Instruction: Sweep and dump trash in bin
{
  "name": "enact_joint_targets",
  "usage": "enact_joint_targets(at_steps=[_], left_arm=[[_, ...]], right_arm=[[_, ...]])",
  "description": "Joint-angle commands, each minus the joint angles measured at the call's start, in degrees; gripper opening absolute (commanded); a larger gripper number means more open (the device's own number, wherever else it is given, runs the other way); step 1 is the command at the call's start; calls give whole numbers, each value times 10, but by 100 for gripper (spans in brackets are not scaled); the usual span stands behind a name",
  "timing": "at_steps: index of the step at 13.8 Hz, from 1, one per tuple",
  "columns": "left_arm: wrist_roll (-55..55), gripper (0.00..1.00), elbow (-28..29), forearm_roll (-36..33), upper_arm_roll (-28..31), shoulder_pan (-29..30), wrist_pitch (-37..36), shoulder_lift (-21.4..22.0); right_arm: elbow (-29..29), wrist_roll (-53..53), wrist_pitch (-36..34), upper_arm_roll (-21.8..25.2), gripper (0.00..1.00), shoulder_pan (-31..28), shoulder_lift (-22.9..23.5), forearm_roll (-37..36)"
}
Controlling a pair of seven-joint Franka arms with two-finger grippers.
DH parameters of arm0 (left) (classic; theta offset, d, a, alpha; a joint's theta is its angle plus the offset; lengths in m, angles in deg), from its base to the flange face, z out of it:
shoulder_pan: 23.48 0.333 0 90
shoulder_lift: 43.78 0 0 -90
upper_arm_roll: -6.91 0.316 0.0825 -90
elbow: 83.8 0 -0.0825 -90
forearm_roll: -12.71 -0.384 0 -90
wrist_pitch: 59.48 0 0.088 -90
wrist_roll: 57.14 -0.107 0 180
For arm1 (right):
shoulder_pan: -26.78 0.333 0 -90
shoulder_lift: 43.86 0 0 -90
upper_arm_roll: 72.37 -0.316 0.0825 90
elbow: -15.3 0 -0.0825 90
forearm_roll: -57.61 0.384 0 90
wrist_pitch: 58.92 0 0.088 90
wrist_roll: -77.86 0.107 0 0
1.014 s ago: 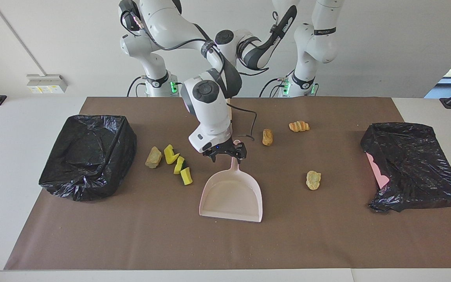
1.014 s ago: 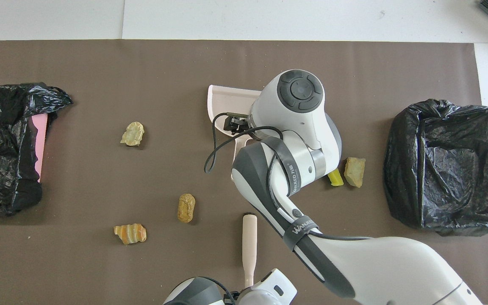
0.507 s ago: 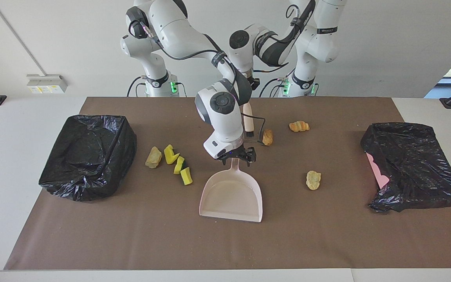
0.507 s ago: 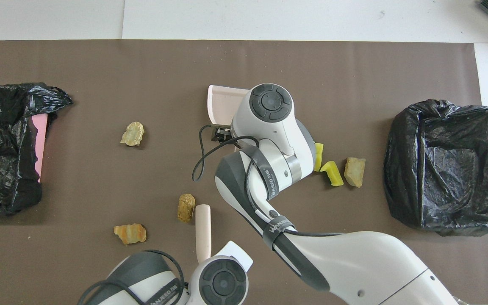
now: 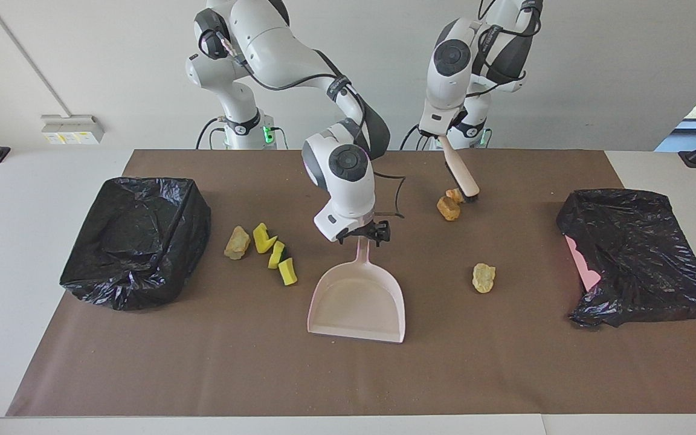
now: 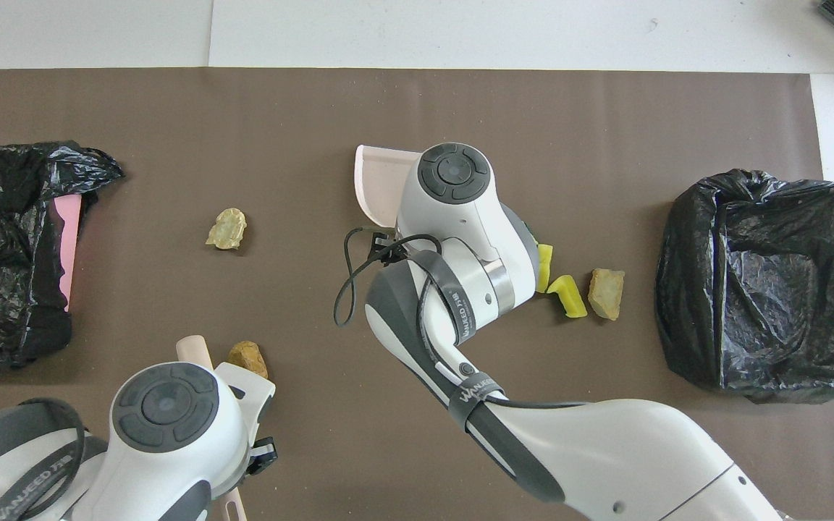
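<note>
Trash looks light, crumbly: push, don't pinch. Left gripper pinches brush; right gripper spread at dustpan handle.

Bright, even daylight; soft short shadows under objects; glossy glare on black bags; both views sharp.

Legible text: "WANJEED" printed in white on the dark cable straps wrapped round the arms. One strap sits on the right arm's forearm, a second at its wrist, a third on the left arm; nothing else is readable.
</note>
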Motion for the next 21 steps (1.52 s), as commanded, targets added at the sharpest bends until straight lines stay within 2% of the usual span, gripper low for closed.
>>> enact_joint_targets(at_steps=[1,3,4,5,6,8,12,15,17,19,21], left_arm=[[63,0,76,-12,-8,41,-4,64],[99,0,127,-13,-9,47,2,112],[126,0,138,-12,-10,48,10,115],[155,0,148,-12,-11,44,27,112],[181,0,165,-11,-12,37,56,110],[203,0,198,-3,-12,7,106,106],[212,0,202,50,-12,2,191,71],[211,0,197,79,-12,1,254,34],[201,0,186,81,-12,0,303,-3],[169,0,150,82,-12,1,313,-36],[117,0,120,99,-12,0,319,-61]], right_arm=[[11,-19,5,-3,87,-2,-8,5],[21,-19,10,-4,82,-1,-13,7],[23,-19,10,-3,77,-1,-14,7],[27,-19,10,-4,66,-1,-16,7],[27,-19,9,-4,48,-1,-16,6],[25,-12,6,-4,0,0,-16,9],[21,-61,1,-6,0,-1,-18,7],[29,-250,-7,-3,0,-19,-62,13],[45,-378,-51,-3,0,-51,-100,8],[88,-520,-88,-2,0,-67,-149,3],[137,-631,-90,-1,0,-74,-192,-5]])
